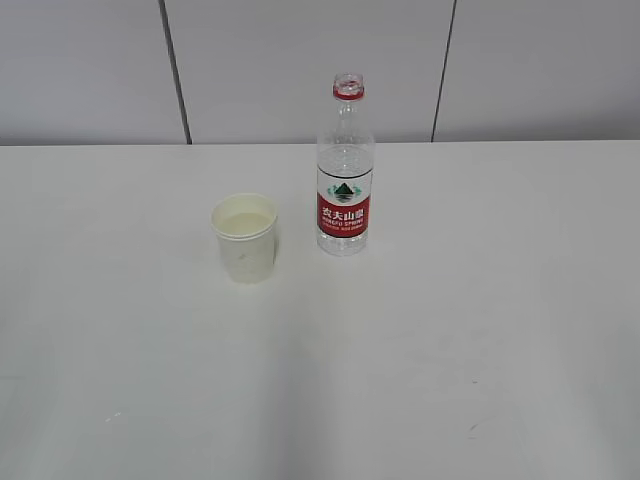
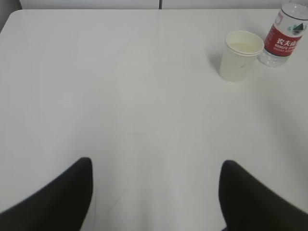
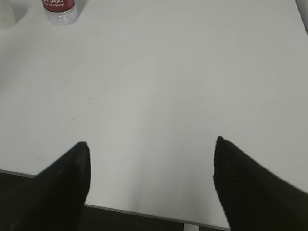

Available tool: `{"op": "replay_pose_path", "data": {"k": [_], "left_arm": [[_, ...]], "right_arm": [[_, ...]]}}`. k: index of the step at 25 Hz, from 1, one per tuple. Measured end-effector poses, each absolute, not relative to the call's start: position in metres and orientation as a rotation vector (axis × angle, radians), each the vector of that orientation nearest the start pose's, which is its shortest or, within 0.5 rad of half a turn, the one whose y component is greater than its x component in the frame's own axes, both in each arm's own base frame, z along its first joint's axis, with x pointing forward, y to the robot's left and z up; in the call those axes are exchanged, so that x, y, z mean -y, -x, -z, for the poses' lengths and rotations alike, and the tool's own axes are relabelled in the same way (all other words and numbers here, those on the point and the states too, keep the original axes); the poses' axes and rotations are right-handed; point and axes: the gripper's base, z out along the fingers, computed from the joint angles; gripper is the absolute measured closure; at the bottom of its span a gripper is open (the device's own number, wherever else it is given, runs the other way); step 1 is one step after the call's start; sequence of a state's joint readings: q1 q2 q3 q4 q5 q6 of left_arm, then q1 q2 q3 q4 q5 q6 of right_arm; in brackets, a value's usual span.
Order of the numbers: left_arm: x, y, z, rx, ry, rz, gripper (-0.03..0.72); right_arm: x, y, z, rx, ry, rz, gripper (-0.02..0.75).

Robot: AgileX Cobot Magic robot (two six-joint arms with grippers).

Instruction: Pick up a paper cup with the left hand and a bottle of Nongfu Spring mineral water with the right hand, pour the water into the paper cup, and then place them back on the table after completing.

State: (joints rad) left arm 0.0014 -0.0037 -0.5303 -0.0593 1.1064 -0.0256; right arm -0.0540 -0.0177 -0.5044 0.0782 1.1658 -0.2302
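- While both stand upright on the smooth white surface, the tapered paper cup sits just beside the ribbed clear plastic bottle.
- Left gripper and right gripper: matte black fingers spread wide, holding nothing.

We see a white worktop running back to a pale panelled wall with dark vertical seams. Near the middle stands a paper cup, upright, with pale liquid inside. Just beside it, to the right and slightly farther back, stands a clear water bottle, also upright and apart from the cup. We note its red neck ring with no cap on the open mouth, and a red and white label around its lower half. A few faint scuffs mark the worktop toward the front.
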Motion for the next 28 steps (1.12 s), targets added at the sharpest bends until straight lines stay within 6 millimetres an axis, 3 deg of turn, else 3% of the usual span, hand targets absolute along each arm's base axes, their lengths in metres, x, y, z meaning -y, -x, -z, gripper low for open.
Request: {"op": "replay_pose_path", "data": {"k": [11, 28], "left_arm": [[0.0047, 0.011, -0.282, -2.056, 0.022, 0.083, 0.188], [0.0047, 0.011, -0.282, -2.056, 0.022, 0.083, 0.188]], "right_arm": [[0.0028, 0.0124, -0.2698, -2.126, 0.036, 0.137, 0.15], [0.0031, 0.0123, -0.27, -2.124, 0.022, 0.135, 0.15]]}}
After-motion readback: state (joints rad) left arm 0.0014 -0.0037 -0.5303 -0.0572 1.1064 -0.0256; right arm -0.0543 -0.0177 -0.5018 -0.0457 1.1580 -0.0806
